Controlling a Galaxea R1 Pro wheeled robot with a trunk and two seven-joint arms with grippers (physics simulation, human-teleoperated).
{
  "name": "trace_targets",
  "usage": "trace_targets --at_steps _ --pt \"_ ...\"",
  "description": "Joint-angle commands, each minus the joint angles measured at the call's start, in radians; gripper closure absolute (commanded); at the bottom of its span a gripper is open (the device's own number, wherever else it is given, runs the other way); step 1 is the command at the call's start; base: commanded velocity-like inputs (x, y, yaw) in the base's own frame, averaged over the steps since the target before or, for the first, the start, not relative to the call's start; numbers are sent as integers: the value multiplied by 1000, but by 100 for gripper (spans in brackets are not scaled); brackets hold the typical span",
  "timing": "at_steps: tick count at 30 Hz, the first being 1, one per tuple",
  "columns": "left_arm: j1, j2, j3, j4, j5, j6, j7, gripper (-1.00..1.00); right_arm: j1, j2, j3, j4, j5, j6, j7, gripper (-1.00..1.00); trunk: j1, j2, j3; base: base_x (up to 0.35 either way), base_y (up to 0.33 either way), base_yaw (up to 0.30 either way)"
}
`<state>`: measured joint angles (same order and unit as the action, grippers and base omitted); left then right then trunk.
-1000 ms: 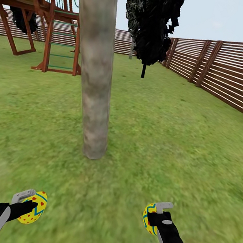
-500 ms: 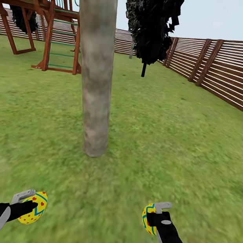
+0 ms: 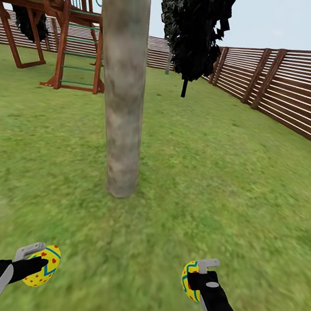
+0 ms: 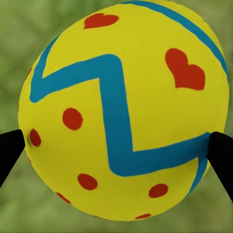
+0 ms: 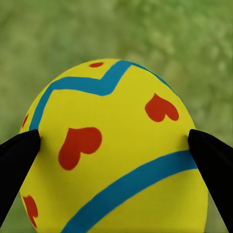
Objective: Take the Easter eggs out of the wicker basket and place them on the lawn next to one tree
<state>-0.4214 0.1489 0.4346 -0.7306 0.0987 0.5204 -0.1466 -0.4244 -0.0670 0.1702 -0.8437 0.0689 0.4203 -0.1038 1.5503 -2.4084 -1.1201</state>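
2 Easter eggs are held above the lawn (image 3: pixel 213 176), 1 in each gripper. The left gripper (image 3: pixel 36 260) is closed on a yellow egg (image 3: pixel 44 265) marked with red dots, red hearts and a teal zigzag; in the left wrist view that egg (image 4: pixel 124 109) is pinched between the 2 dark fingertips (image 4: pixel 9 150), with blurred grass behind it. The right gripper (image 3: pixel 201 275) is likewise clamped on a second egg (image 3: pixel 189 279), seen in the right wrist view (image 5: pixel 114 155) as seated between the black pads (image 5: pixel 17 155) – teal bands and red hearts are shown on its shell.

The tree (image 3: pixel 123 93), with its thick, slanted, pale mottled trunk, is rooted in the grass ahead of the grippers, somewhat nearer the left one. Bare turf lies between the trunk's base and both eggs. Farther back a wooden playset (image 3: pixel 52 15), a near-black conifer (image 3: pixel 195 30) and a slatted fence (image 3: pixel 289 92) are seen.

As a judgement of progress: 2 of the 3 eggs have been lifted out of the wicker basket and brought near a chosen tree, but neither has been set down. What remains is for both to be lowered onto the grass beside the trunk and released – and for the third egg to be fetched and laid at the same tree.
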Motion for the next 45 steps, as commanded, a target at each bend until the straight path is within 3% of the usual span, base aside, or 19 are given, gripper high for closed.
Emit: trace_targets --at_steps 1,13,45 --pt "0 0 3 -1 10 7 -1 100 0 -1 5 -2 7 7 -4 100 4 -8 -4 0 0 0" --pt "0 -1 3 -1 10 7 -1 100 0 -1 5 0 7 8 -5 100 50 -92 -42 0 0 0" --pt "0 -1 3 -3 10 7 -1 100 0 2 26 8 8 6 -5 100 64 -99 -165 0 0 0"
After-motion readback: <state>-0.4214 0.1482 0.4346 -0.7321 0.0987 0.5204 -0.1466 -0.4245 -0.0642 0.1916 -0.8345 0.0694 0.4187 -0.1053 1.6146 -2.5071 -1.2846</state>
